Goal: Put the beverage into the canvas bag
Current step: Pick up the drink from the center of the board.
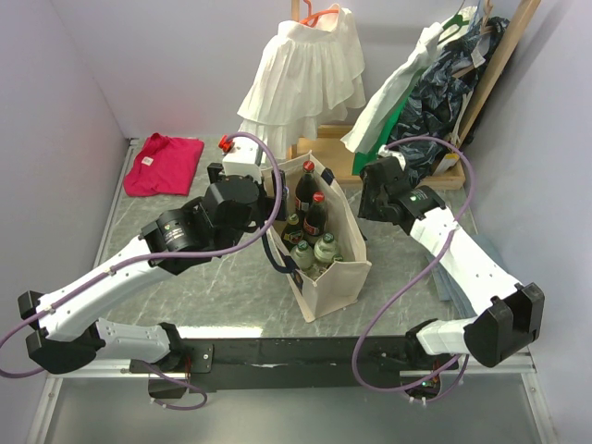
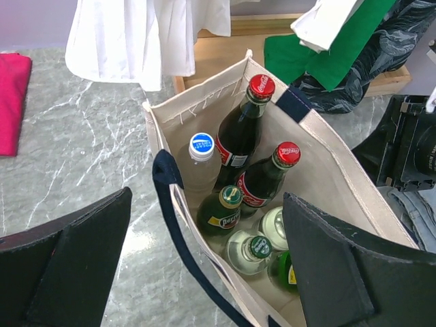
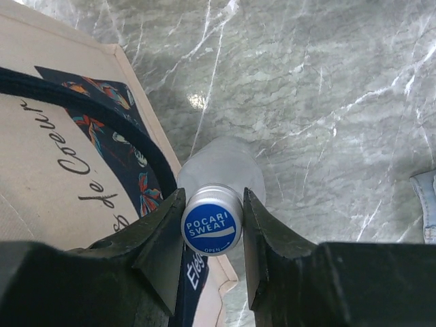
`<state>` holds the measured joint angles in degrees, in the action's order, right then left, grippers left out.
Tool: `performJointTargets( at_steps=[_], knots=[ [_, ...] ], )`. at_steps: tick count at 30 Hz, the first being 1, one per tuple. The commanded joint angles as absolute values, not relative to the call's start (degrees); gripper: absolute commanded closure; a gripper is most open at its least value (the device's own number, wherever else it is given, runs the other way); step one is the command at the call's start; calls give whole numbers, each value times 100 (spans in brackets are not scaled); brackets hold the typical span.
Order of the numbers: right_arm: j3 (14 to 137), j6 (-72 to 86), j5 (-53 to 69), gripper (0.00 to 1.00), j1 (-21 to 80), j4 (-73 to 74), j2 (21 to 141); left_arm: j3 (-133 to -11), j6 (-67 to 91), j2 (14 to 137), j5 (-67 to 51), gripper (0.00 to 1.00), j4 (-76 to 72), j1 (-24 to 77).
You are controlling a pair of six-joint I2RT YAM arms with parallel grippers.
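The grey marbled counter (image 1: 231, 268) carries hanging clothes along its far edge: a white ruffled garment (image 1: 305, 74) and, toward the far right corner, green and dark clothes (image 1: 435, 92). A pink cloth (image 1: 165, 165) lies flat in the far left corner.

The canvas bag (image 1: 338, 277) stands upright in the middle of the counter. Its mouth is open and its near corner comes close to the near edge.

Bare counter runs from the bag's left face to the left edge, crossed only by the left arm. On the right there is only a narrow lane between the bag and the right arm, with a blue denim cloth (image 3: 426, 204) beyond it.

The left gripper (image 2: 204, 225) hangs above the bag's mouth with its fingers spread wide apart, holding nothing. Its camera looks into the bag. It shows two cola bottles (image 2: 238, 136) with red caps, a green bottle (image 2: 221, 211), several smaller ones at the near end, and a blue-capped bottle (image 2: 199, 163) against the left wall.

The top view hides what the right wrist camera shows. A clear bottle (image 3: 221, 163) stands on the counter just outside the bag's printed right face, beside a navy strap (image 3: 102, 116). The right gripper (image 3: 213, 201) is closed in on the bottle's blue cap (image 3: 211, 228), one finger against each side.
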<state>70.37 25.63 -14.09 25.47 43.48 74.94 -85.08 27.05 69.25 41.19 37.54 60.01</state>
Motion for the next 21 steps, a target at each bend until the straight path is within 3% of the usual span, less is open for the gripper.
performJointTargets(
  at_steps=[1,15,21],
  knots=[
    [7268,2558,-1441,100,2540,4272,7181,-8569,2646,6899,3973,4,3568,5968],
    [7488,2514,-1538,100,2549,4421,6979,-8780,2522,7137,3243,4,3937,5968],
    [7453,2514,-1626,100,2540,4535,6794,-9438,3023,7295,3155,1,5263,5959]
  ],
)
